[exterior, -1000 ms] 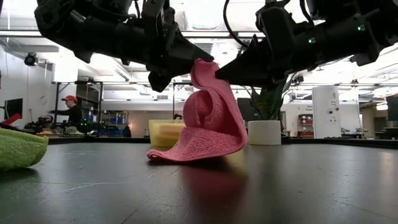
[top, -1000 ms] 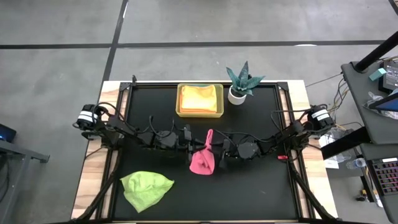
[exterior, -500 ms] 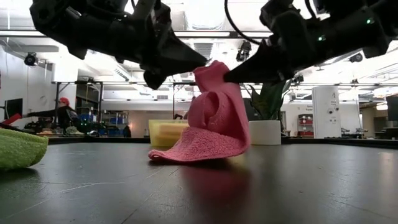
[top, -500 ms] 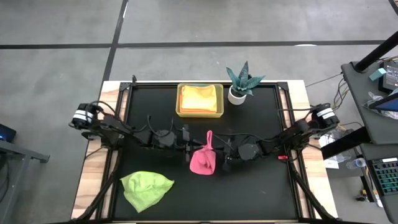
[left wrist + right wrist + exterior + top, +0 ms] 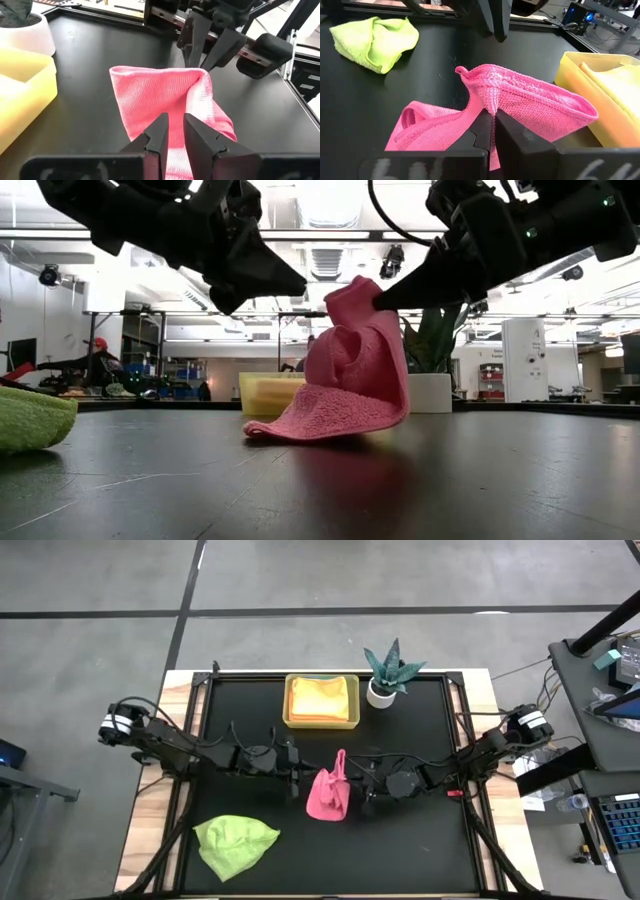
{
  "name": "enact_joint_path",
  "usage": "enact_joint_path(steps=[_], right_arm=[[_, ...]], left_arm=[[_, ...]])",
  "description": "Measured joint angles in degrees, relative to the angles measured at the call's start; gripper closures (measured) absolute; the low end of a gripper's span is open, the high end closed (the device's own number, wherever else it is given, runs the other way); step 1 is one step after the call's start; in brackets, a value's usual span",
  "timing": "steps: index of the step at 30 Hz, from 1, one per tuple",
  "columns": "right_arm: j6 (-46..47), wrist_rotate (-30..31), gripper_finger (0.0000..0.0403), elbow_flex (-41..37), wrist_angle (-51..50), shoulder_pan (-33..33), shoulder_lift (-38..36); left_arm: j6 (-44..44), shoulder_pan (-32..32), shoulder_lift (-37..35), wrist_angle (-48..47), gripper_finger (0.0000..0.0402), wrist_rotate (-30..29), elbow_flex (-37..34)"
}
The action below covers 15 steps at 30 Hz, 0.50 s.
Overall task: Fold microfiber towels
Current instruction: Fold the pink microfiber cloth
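1. The low view is showing the left gripper (image 5: 290,283) hanging clear of the pink towel (image 5: 345,385), fingers nearly closed and holding nothing, which the high view is blurring.
2. The right gripper (image 5: 385,298) is pinching the pink towel's raised top corner, jaws closed on it, near the table's (image 5: 420,850) middle.
3. The tray (image 5: 321,721) is holding the orange-yellow towels (image 5: 322,697); the lime green towel (image 5: 235,843) is lying at the front left corner.

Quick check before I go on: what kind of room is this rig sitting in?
Probably a robotics lab or workshop: a bare concrete floor around the black table, an equipment cart with cables beside it, and workbenches with a person behind.
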Motion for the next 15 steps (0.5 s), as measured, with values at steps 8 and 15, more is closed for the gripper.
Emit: enact_joint_path(steps=[8,15], right_arm=[[0.61,0.03,0.0394,0.00,0.19,-0.02,0.02],[0.63,0.07,0.0394,0.00,0.18,-0.02,0.04]], left_arm=[[3.97,-0.49,6.95,9.24,0.0342,6.57,0.24],[4.13,-0.42,11.04,16.06,0.0278,7.17,0.27]])
